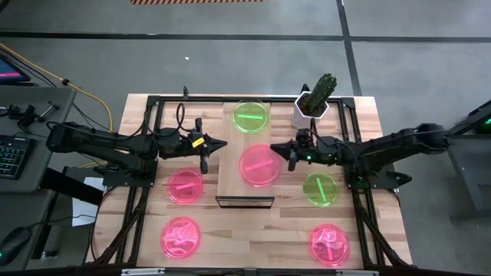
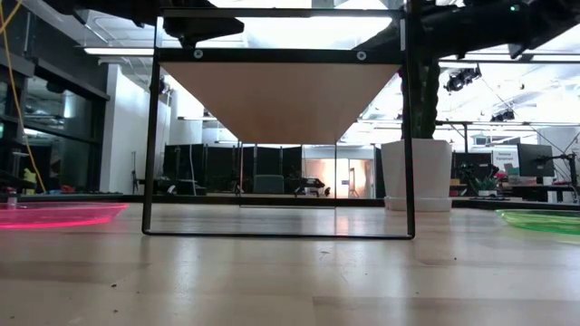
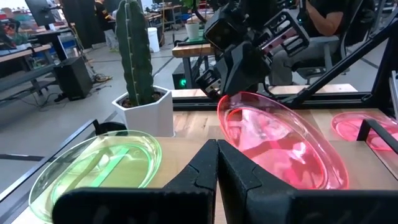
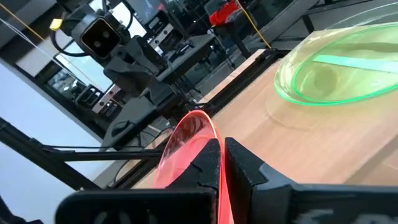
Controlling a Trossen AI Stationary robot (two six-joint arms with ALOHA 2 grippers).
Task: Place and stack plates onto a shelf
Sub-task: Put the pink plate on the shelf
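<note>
The shelf [image 1: 247,192] is a long light-wood plank on a low dark frame, running from near to far at the table's middle. A green plate [image 1: 252,116] lies on its far end. A pink plate [image 1: 259,165] sits tilted over the shelf's middle. My right gripper [image 1: 290,152] is shut on this plate's right rim. My left gripper [image 1: 221,146] is shut and empty beside the shelf's left edge, pointing at the pink plate [image 3: 280,143] with a small gap between them. My right gripper pinches the pink plate's rim [image 4: 202,127] between its two fingers, on the side toward the table's right edge. The fingers come about level from the table's right. The plate is tilted, its held side [image 3: 233,99] raised; whether its other side rests on the shelf I cannot tell.
Two pink plates [image 1: 185,186] [image 1: 181,238] lie on the tabletop left of the shelf. A green plate [image 1: 320,188] and a pink plate [image 1: 330,244] lie to its right. A white pot with a cactus [image 1: 313,103] stands by the shelf's far right corner, close behind my right gripper.
</note>
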